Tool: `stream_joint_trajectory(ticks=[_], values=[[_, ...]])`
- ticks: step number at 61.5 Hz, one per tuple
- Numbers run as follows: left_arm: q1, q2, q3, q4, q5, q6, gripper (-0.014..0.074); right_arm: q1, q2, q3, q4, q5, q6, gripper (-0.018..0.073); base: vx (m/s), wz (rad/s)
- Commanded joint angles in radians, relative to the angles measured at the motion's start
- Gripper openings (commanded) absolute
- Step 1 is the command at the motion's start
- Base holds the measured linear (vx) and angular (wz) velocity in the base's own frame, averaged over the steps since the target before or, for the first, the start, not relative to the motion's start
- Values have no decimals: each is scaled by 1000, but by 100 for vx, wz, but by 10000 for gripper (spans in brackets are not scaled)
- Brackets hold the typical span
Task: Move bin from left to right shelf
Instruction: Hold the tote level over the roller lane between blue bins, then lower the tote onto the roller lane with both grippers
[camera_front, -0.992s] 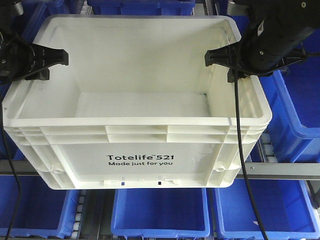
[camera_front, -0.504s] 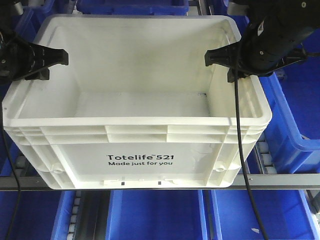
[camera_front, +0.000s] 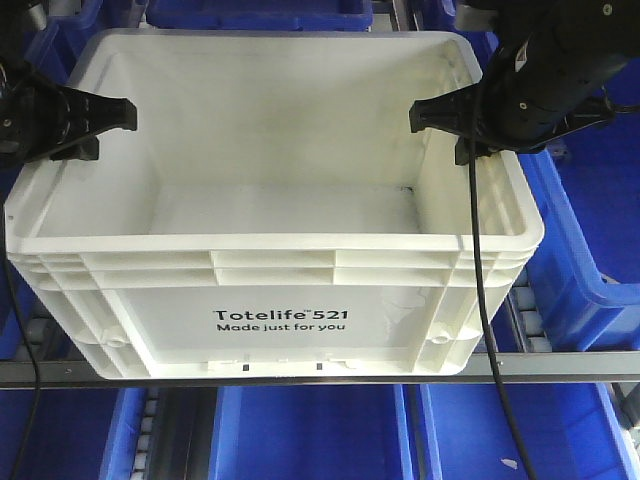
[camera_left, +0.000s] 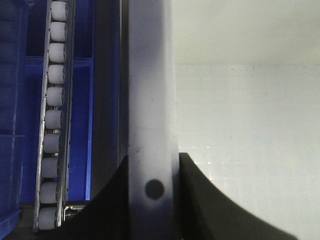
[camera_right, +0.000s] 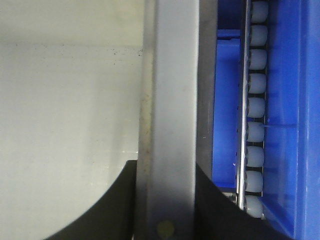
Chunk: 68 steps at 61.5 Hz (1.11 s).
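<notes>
Blue bins (camera_front: 312, 432) on roller-track shelf (camera_front: 572, 366)

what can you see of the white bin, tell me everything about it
The white bin is an open, empty rectangular plastic tote with a ribbed rim and black print reading Totelife 521, Made just for you. It is level and upright above blue bins, the left gripper clamped over its left wall rim, the right gripper over its right.

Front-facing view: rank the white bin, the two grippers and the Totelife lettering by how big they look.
1. white bin, filling most of the frame.
2. right gripper and left gripper: they look alike, and the frame edge crops the left, so no ranking.
3. Totelife lettering, smallest.
</notes>
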Motion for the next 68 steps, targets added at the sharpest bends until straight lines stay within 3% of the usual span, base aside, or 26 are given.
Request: stream_joint_trajectory(ticks=[1,43,68], values=[[5,-59,-40,64,-92,-15,-6,-13,-56,-36,-89,-55,-2,8,0,0],[5,-59,-40,64,-92,-15,-6,-13,-56,-36,-90,-59,-2,8,0,0],[5,-40,-40,101,-164,-15,-6,-13,-35,-36,-98,-172,-2,8,0,0]])
